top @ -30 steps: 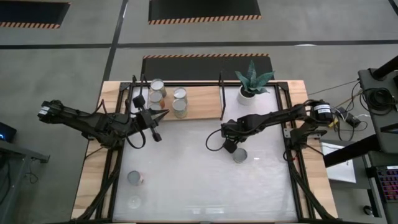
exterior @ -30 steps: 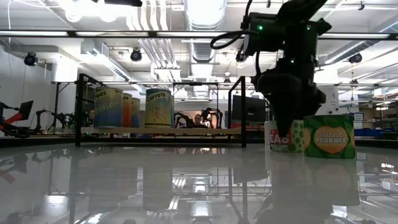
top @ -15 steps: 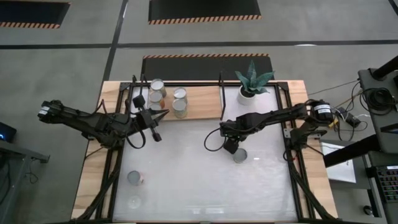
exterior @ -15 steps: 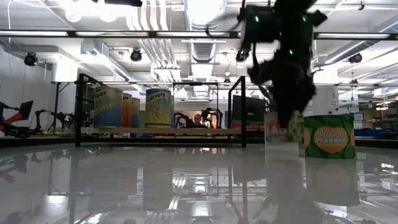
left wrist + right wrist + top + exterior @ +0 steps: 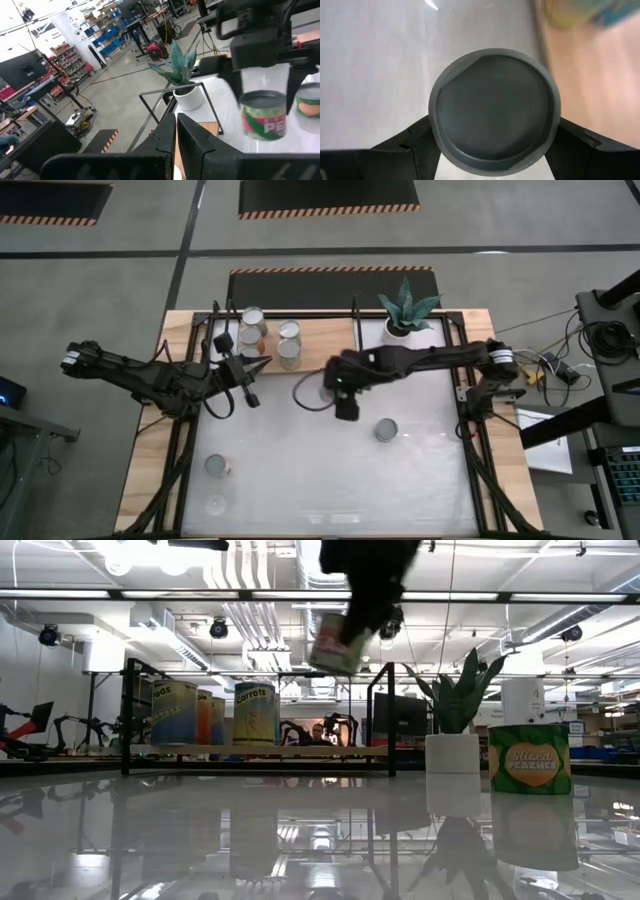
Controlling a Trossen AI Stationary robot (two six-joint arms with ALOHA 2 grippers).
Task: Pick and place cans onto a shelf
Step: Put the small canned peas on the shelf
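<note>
- Silver can tops cluster upper left of centre on the wooden shelf (image 5: 318, 345) in the high view; its right half lies bare, near the right gripper (image 5: 345, 402).
- Low view: the carried can (image 5: 336, 643) hangs top centre, clear above the frame.
- Left wrist view: left gripper (image 5: 176, 131) pinched shut, empty.
- Right wrist view: fingers (image 5: 395, 150) clamp the can's rim.

Industrial lab: exposed ceiling ducts (image 5: 250, 615), storage racks (image 5: 107, 37), hazard-striped floor (image 5: 325, 210).
</note>
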